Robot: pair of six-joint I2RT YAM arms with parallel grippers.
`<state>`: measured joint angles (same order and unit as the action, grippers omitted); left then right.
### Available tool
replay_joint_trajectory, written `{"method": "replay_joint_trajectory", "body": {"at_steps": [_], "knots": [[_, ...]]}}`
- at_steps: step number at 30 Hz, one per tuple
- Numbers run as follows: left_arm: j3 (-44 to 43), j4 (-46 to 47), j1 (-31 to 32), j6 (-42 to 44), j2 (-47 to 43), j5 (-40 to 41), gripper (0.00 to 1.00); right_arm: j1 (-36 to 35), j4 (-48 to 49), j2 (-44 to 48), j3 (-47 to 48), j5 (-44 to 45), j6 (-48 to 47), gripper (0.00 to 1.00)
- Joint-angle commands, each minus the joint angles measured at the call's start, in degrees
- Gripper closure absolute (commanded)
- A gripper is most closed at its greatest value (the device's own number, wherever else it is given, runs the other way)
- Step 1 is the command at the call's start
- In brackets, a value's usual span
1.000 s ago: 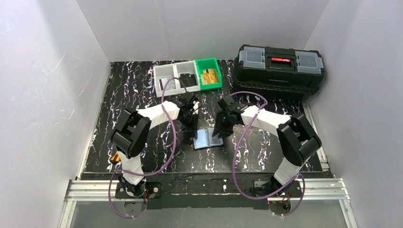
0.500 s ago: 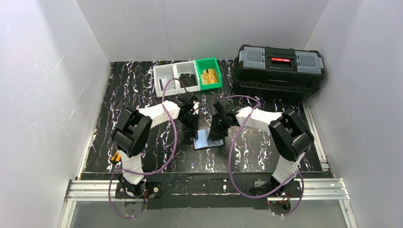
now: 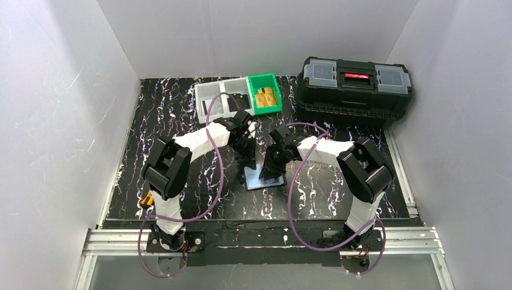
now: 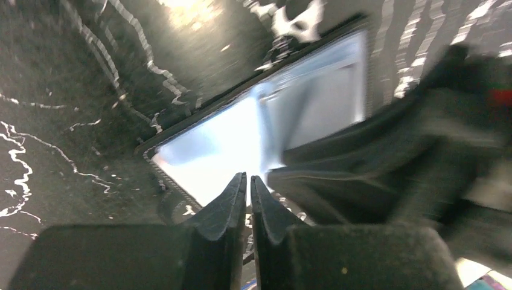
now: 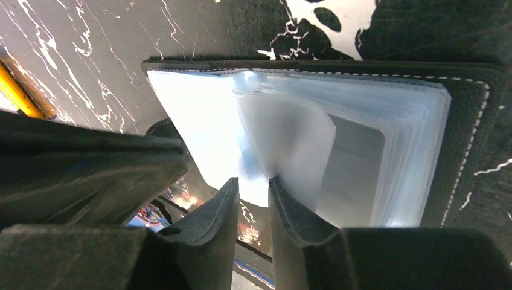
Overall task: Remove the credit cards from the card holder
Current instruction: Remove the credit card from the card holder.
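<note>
The card holder [image 3: 263, 179] lies open on the table, black with shiny pale blue clear pockets. In the right wrist view [image 5: 386, 151] one pocket leaf [image 5: 290, 136] stands lifted. My right gripper [image 3: 270, 171] is over the holder's right part, its jaws a narrow gap apart [image 5: 253, 184], with one finger against the lifted leaf. My left gripper [image 3: 249, 162] is at the holder's far left edge, jaws nearly closed on nothing [image 4: 248, 180]. Gold-orange cards [image 3: 266, 96] lie in the green bin and a black card [image 3: 241, 103] in a grey bin. No card shows in the holder.
A row of grey bins [image 3: 221, 101] and a green bin [image 3: 265, 92] stands at the back. The big black toolbox [image 3: 356, 90] is at the back right. A small orange item [image 3: 145, 199] lies at the table's left edge. White walls enclose the table.
My right gripper has moved left and down onto the card holder. My left gripper has risen slightly at the holder's far left edge.
</note>
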<state>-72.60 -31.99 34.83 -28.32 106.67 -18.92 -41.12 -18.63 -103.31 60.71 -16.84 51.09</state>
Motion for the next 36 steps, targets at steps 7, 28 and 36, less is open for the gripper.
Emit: {"method": "replay_joint_trajectory", "body": {"at_steps": [7,28,36], "knots": [[-14.45,-1.77,-0.81,-3.13,8.33,-7.61,0.97,0.08,1.13,-2.27,-3.41,3.41,0.30,0.68],[-10.31,-3.32,-0.82,-1.72,14.41,-3.87,1.00,0.83,-3.16,3.53,0.06,4.51,-2.30,0.54],[-9.39,-3.59,-0.82,-1.48,15.34,-4.01,1.00,3.75,-7.54,14.88,-2.12,5.59,-3.57,0.42]]}}
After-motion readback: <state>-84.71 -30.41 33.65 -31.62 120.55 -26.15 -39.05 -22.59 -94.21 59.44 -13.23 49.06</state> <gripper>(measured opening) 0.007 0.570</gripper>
